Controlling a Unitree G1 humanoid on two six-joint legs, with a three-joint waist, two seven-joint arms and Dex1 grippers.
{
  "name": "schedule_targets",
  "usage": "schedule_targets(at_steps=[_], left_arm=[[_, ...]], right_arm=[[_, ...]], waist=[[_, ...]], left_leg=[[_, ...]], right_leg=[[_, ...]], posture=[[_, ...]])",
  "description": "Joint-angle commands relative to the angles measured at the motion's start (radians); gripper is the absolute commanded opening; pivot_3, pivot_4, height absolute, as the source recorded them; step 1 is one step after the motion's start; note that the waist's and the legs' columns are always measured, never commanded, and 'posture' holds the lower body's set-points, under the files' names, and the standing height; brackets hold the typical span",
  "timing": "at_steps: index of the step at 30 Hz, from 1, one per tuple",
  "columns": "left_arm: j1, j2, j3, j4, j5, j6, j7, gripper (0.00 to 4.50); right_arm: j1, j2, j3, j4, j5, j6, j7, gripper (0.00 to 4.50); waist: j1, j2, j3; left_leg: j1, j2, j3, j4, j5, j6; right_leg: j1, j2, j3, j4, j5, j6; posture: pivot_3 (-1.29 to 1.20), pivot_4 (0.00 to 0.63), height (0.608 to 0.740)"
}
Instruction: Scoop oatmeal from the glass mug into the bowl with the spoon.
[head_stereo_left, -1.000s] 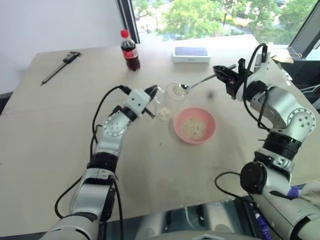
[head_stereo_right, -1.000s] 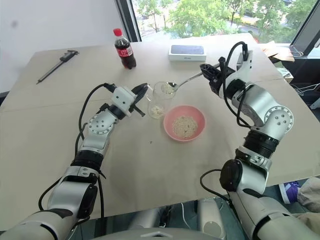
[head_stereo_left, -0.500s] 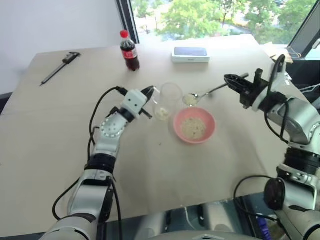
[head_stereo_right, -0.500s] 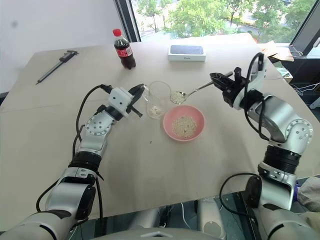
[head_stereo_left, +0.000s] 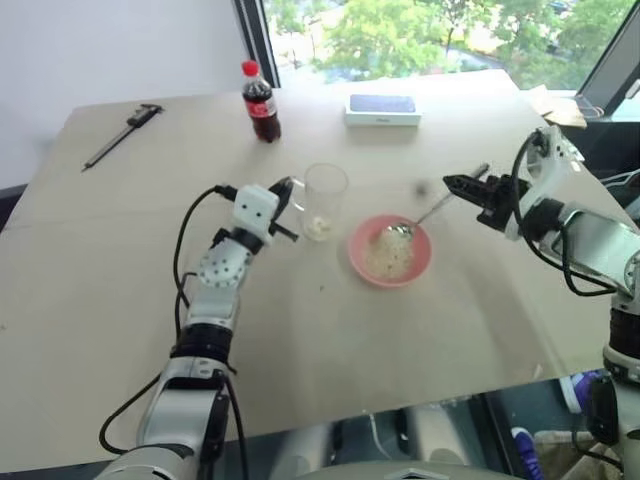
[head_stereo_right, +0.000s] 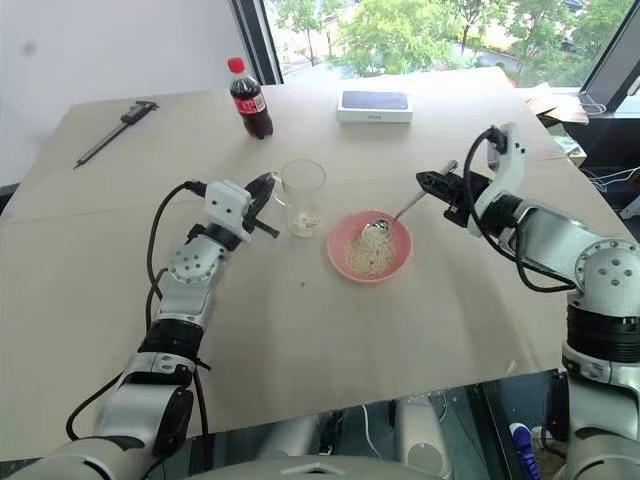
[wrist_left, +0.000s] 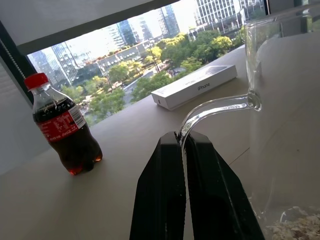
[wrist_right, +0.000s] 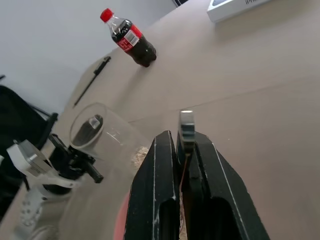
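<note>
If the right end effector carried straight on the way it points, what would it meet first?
Probably the bare tabletop: the right end effector, holding the spoon, points behind the bowl and past the glass mug. Depth is uncertain.

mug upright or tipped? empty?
Upright on the table, not empty: the glass mug stands vertical with a little oatmeal at its bottom.
</note>
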Motion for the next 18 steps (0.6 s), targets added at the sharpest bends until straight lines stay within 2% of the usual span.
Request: schedule_targets(at_steps=[1,8,11,14,16,18], left_arm=[[0.020,-0.005,0.013,-0.051,-0.004,0.013,0.022,0.05],[0.050,-0.018,0.007,-0.084,0.002,0.031,0.045,0.05],[0.065,-0.025,0.013,-0.105,-0.001,0.046,0.059,0.05],[0.078,-0.027,0.016,-0.123,-0.003,0.058,0.067,0.05],[0.088,-0.028,0.017,-0.136,-0.006,0.066,0.070,0.05],[0.107,-0.028,0.017,-0.160,-0.010,0.072,0.069,0.05]], right_arm=[[-0.048,-0.073,0.078,-0.119,-0.207,-0.069,0.194,0.00],[-0.075,-0.202,0.267,-0.261,-0.601,-0.243,0.513,0.00],[-0.084,-0.224,0.290,-0.275,-0.681,-0.285,0.601,0.00],[-0.081,-0.230,0.295,-0.276,-0.737,-0.303,0.660,0.00],[-0.071,-0.193,0.254,-0.256,-0.715,-0.271,0.642,0.00],[-0.119,-0.087,0.140,-0.167,-0.589,-0.191,0.529,0.00]], waist=[[0.002,0.000,0.000],[0.011,-0.001,0.000],[0.020,-0.001,0.000],[0.025,-0.001,0.000],[0.025,-0.001,0.000],[0.022,-0.002,0.000]], left_leg=[[0.000,0.000,0.000,0.000,0.000,0.000],[0.000,0.000,0.000,0.000,0.000,0.000],[0.000,0.000,0.000,0.001,0.000,0.000],[0.000,0.000,-0.001,0.001,0.000,0.000],[0.000,0.000,-0.001,0.001,0.000,-0.001],[0.000,0.000,-0.001,0.001,0.000,-0.001]], right_leg=[[0.000,0.000,0.000,0.000,0.000,0.000],[0.000,0.000,-0.001,-0.001,0.000,0.000],[0.000,0.000,-0.001,-0.001,0.000,0.000],[0.001,0.000,-0.001,-0.001,0.000,0.000],[0.001,0.000,-0.001,-0.002,0.000,0.000],[0.001,0.000,-0.001,-0.002,0.000,0.000]], posture=[[0.00,0.150,0.740],[0.00,0.150,0.740],[0.00,0.150,0.740],[0.00,0.150,0.740],[0.00,0.150,0.740],[0.00,0.150,0.740]])
